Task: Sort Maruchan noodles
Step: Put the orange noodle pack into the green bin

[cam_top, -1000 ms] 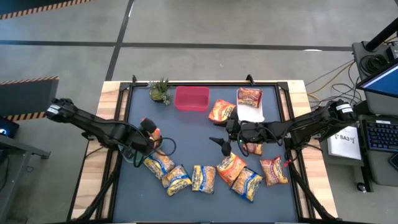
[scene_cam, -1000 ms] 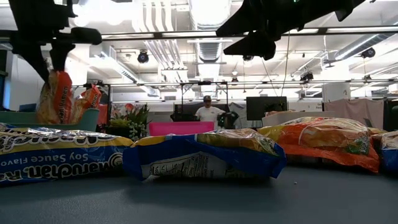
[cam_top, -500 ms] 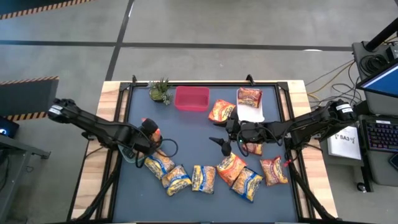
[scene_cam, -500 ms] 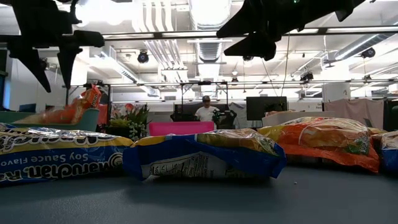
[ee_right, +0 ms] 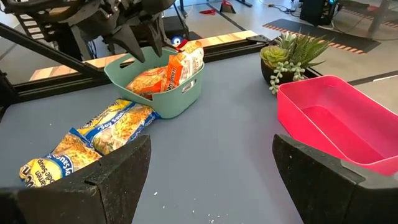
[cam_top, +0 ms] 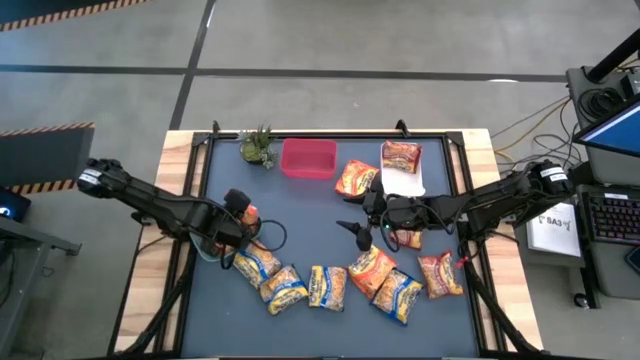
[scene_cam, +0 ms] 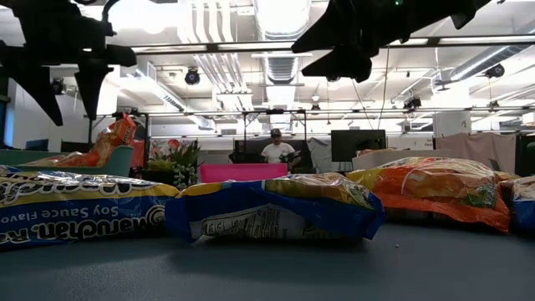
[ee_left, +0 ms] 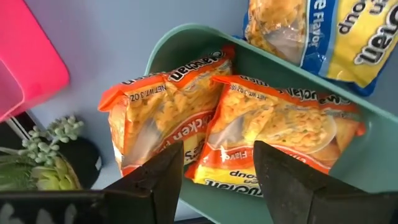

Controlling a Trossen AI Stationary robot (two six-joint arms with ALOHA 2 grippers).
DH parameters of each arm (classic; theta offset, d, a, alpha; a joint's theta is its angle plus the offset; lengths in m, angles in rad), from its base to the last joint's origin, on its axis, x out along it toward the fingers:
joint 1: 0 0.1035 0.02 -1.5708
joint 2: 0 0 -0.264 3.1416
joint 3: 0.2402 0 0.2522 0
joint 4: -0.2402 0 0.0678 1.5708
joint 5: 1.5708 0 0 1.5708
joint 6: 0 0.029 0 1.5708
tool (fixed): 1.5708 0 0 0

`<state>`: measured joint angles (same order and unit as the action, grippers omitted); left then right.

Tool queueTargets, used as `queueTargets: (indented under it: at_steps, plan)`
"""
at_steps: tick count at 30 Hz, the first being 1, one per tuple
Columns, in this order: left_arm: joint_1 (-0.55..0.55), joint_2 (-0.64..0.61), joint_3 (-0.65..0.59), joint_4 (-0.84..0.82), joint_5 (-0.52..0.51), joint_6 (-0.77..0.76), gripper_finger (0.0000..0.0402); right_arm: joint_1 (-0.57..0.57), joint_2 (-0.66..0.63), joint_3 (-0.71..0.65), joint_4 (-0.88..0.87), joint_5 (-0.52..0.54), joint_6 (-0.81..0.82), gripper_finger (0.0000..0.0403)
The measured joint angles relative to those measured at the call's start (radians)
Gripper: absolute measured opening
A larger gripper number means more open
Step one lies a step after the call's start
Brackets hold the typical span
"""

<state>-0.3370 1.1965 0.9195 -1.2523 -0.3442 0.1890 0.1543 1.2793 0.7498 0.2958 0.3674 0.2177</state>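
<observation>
left wrist view: two orange packets (ee_left: 249,130) are seen lying in the teal bin (ee_left: 373,158), overlapping, one propped against the bin wall, the other flatter, their long axes at a clear angle to each other. the left gripper (cam_top: 228,222) is held just above that bin with its fingers parted and nothing between them, so this drop is judged done. outward from there, plenty is judged left: an arc of packets (cam_top: 328,286) is laid along the near side of the table, yellow-and-blue ones nearest the bin with long axes fanned out at varying angles, orange and red ones further round. another orange packet (cam_top: 356,178) is seen beside the pink bin (cam_top: 308,158), which is empty, and a red one (cam_top: 401,155) rests in a white bin. the right gripper (cam_top: 360,226) is hung open over the table's middle, holding nothing. a small plant (cam_top: 257,146) is set at the far corner.
</observation>
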Motion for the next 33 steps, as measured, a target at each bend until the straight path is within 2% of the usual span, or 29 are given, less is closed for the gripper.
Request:
queueTargets:
  at_steps: [8, 21, 30, 33]
  plan:
    - [0.000, 0.000, 0.000, 0.026, 0.039, -0.028, 0.0174, 0.000, 0.000, 0.000, 0.000, 0.000, 0.010, 0.0325]
    - [-0.001, 0.001, 0.003, 0.099, 0.041, -0.071, 0.0153, -0.002, 0.000, 0.003, 0.053, -0.001, 0.018, 0.0325]
    - [-0.011, 0.001, 0.020, 0.104, 0.057, -0.122, 0.0152, -0.002, 0.000, 0.000, -0.018, -0.009, 0.044, 0.0325]
    - [-0.011, 0.001, 0.020, 0.144, 0.075, -0.187, 0.0152, -0.002, 0.000, 0.000, -0.018, -0.009, 0.027, 0.0325]
